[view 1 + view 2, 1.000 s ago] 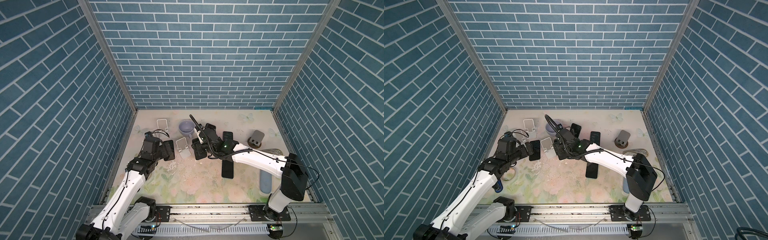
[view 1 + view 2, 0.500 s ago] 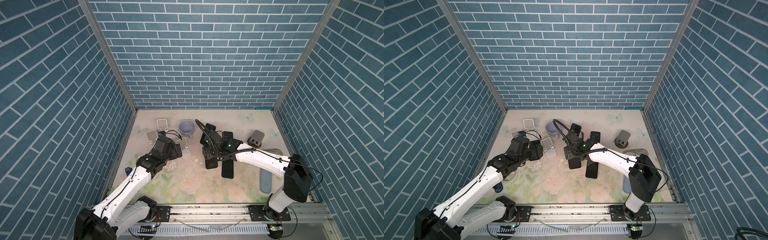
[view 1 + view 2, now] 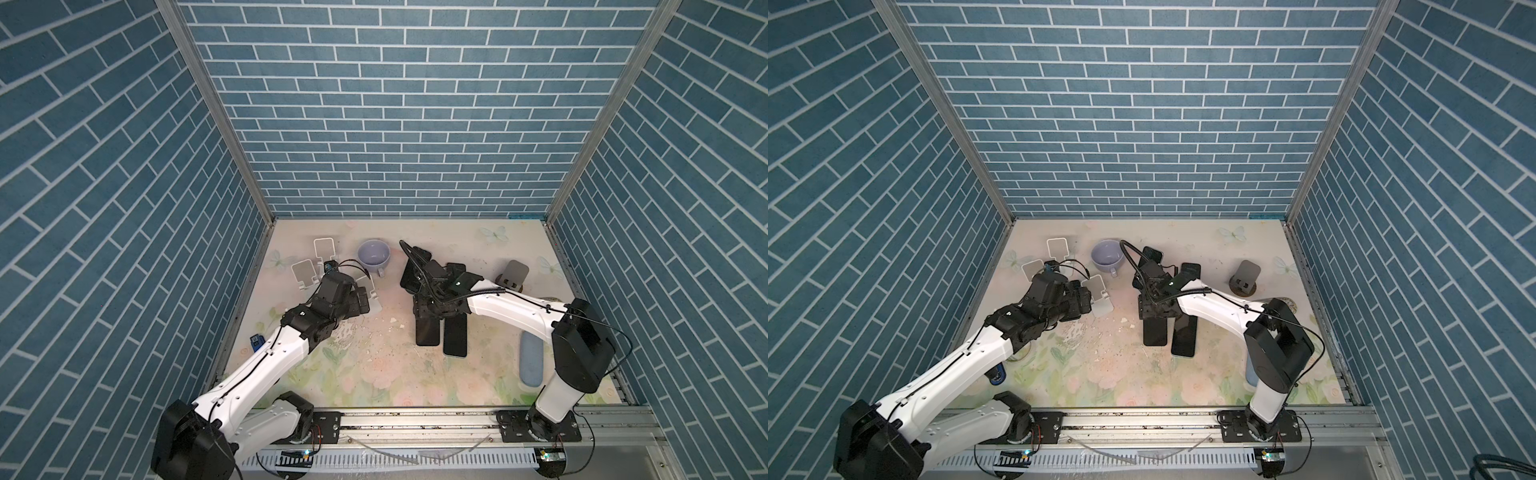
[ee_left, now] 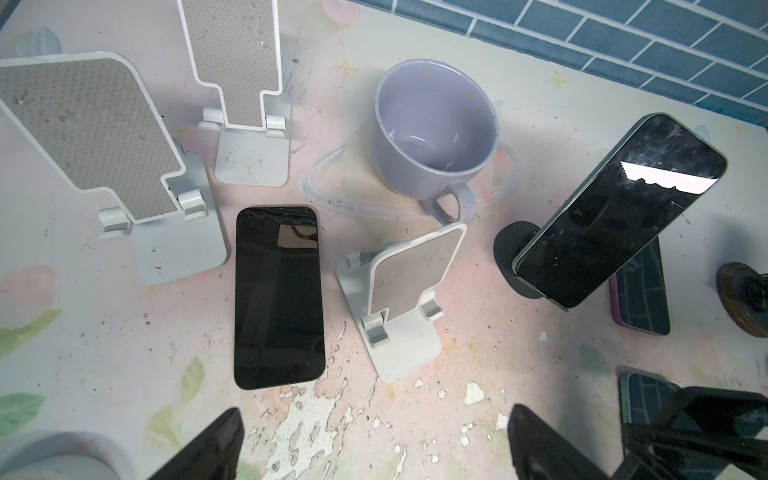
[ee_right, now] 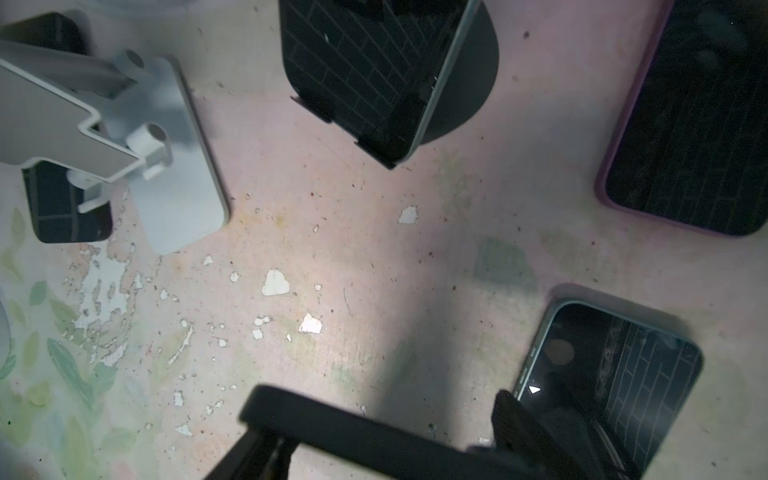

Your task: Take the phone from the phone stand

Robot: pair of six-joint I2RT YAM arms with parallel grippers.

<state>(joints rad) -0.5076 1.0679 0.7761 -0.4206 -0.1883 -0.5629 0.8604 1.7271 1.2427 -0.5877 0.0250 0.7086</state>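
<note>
Phone [image 5: 374, 436] sits gripped in right fingers [image 5: 523, 428] over the bench [image 3: 374, 374]; left fingers [image 4: 208, 449] spread wide near a white stand [image 4: 411, 274].

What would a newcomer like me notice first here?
Near the middle of the flowery table the right pincer grips a black phone beside a second phone lying flat. Behind them a third phone leans on a dark stand. Back left, a lilac mug and three empty white stands sit by the open left pincer.

Phone [image 4: 278, 297]: five. White stand [image 4: 405, 307]: three. Dark stand [image 3: 513, 274]: two. Mug [image 4: 432, 133]: one.
</note>
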